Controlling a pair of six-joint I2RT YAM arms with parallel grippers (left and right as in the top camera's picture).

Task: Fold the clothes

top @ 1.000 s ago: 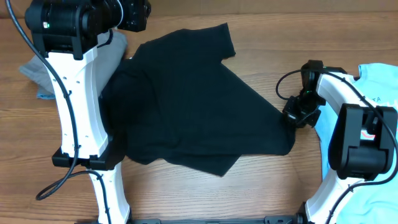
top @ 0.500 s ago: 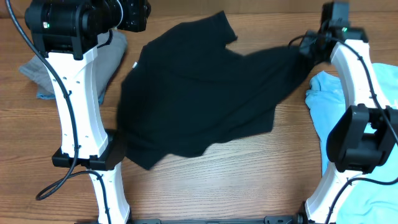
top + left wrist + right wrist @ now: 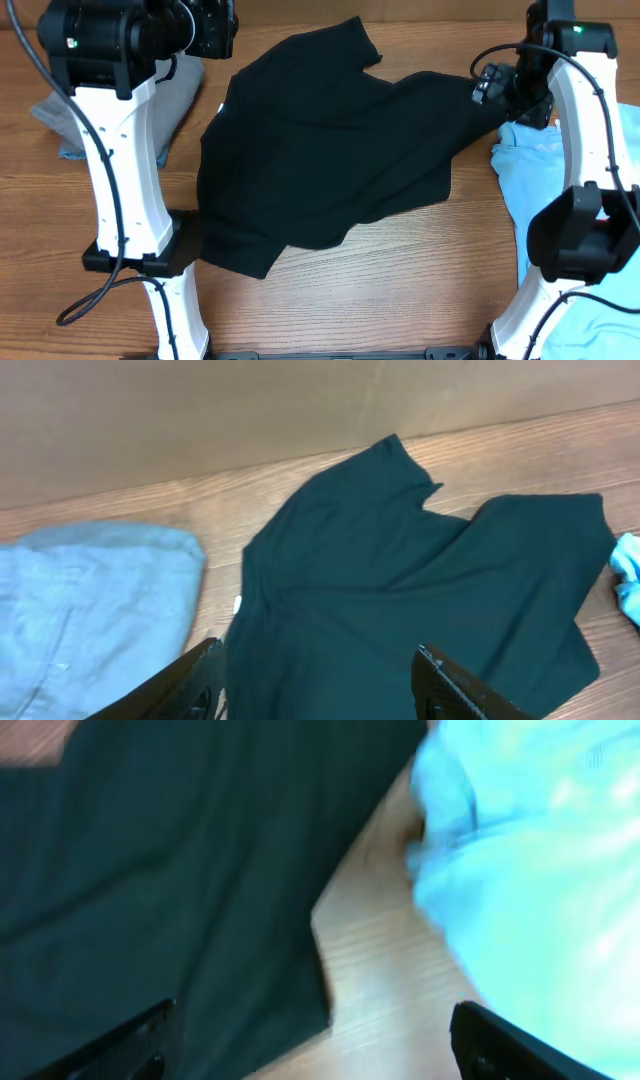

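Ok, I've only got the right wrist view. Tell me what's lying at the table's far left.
Observer: Grey shorts, beside the black shirt.
Operator: Now give me the left gripper.
Observer: The left gripper hangs open above the shirt's left part, holding nothing.
Operator: Describe the whole shirt.
Observer: Spread out but rumpled, not folded, with one sleeve pointing to the far edge and a small white label at its left side.
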